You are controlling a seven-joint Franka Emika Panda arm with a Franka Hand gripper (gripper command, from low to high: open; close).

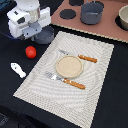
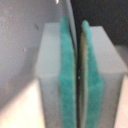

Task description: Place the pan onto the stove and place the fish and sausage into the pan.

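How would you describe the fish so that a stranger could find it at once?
Start at the beige woven placemat in the middle of the black table. Off its edge on the exterior view's left lie two small things on the bare cloth: the red sausage and, nearer the camera, the fish. The fish is the flat white one with a tail; the sausage is round and glossy.

Item: my one arm, white wrist block and gripper (image 1: 36, 34), at the upper part of the exterior view's left.

Detail: wrist housing white with dark fittings, hand pointing downward. In the wrist view my gripper (image 2: 79, 80) presents two grey finger blocks faced with teal pads (image 2: 67, 75); pads stand upright, parallel, all but touching, only a thin dark seam between them. A thin edge appears pinched in that seam; what it is, I cannot tell.
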